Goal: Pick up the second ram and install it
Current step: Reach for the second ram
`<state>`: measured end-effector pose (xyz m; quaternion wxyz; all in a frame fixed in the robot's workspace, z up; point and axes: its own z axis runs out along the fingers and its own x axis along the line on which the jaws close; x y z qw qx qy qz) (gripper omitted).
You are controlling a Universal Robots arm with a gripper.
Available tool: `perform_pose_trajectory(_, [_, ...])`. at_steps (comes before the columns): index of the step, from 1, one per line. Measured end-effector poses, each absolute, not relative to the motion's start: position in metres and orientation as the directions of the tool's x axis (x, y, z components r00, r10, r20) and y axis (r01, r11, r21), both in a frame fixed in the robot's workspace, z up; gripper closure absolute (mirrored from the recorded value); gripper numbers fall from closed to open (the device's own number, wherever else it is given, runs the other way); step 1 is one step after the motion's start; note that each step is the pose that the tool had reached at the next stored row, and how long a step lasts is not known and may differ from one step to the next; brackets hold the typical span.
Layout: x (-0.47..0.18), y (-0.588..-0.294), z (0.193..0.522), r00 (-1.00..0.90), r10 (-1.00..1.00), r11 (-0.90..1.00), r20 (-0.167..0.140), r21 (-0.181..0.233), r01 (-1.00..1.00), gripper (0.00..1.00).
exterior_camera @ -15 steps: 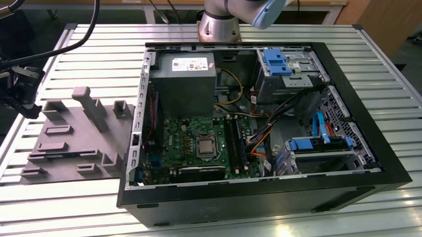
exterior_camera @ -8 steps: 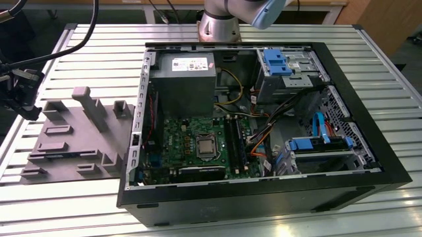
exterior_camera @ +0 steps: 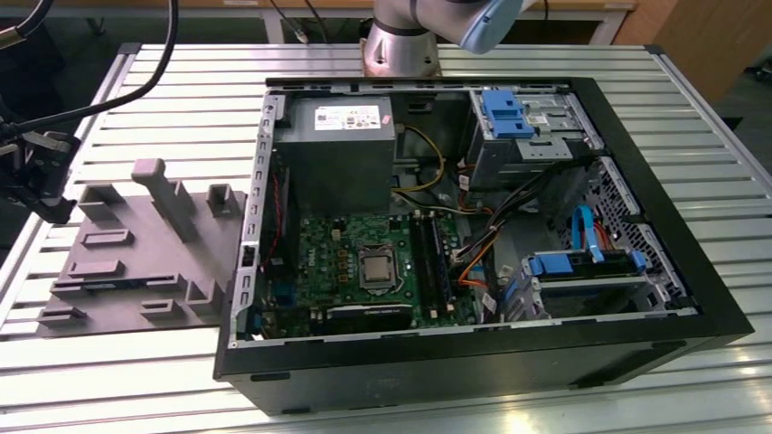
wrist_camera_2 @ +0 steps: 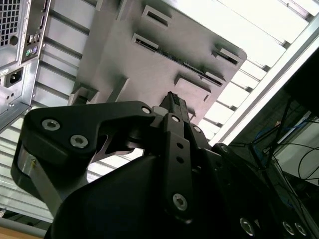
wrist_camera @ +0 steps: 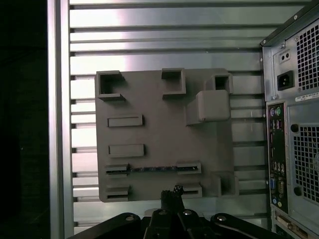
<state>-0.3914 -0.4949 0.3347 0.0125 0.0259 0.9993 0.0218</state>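
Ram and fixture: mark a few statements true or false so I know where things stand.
1. The ram lies on the grey fixture. True.
2. The end effector grips the ram. False: it holds nothing and is apart from the ram.
3. The case is open, its green board exposed. True.
4. The fixture sits inside the case. False: it lies on the table beside the case, on the exterior view's left.

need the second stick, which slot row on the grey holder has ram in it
The row one back from the gripper: the second ram, a thin dark strip, bridges its end brackets. The nearest row shows bare grey holder instead.
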Motion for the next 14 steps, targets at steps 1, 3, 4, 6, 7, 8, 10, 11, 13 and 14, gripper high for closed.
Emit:
perform_pose_trajectory(1, [-0.3918,-0.4949,0.3341,-0.998,0.052,0.998,-0.024,0.044,0.051,0.89])
perform_pose_trajectory(3, [-0.3924,-0.4949,0.3329,-0.998,0.052,0.998,-0.024,0.044,0.051,0.89])
perform_pose_trajectory(4, [-0.3928,-0.4949,0.3322,-0.998,0.052,0.998,-0.024,0.044,0.051,0.89])
perform_pose_trajectory(6, [-0.3935,-0.495,0.331,-0.998,0.052,0.998,-0.024,0.044,0.051,0.89])
perform_pose_trajectory(7, [-0.3938,-0.495,0.3305,-0.998,0.052,0.998,-0.024,0.044,0.051,0.89])
perform_pose_trajectory(8, [-0.3942,-0.495,0.3299,-0.998,0.052,0.998,-0.024,0.044,0.051,0.89])
perform_pose_trajectory(10, [-0.3948,-0.495,0.3287,-0.998,0.052,0.998,-0.024,0.044,0.051,0.89])
perform_pose_trajectory(11, [-0.3952,-0.495,0.3282,-0.998,0.052,0.998,-0.024,0.044,0.051,0.89])
perform_pose_trajectory(13, [-0.3958,-0.495,0.327,-0.998,0.052,0.998,-0.024,0.044,0.051,0.89])
perform_pose_trajectory(14, [-0.3961,-0.495,0.3264,-0.998,0.052,0.998,-0.024,0.044,0.051,0.89])
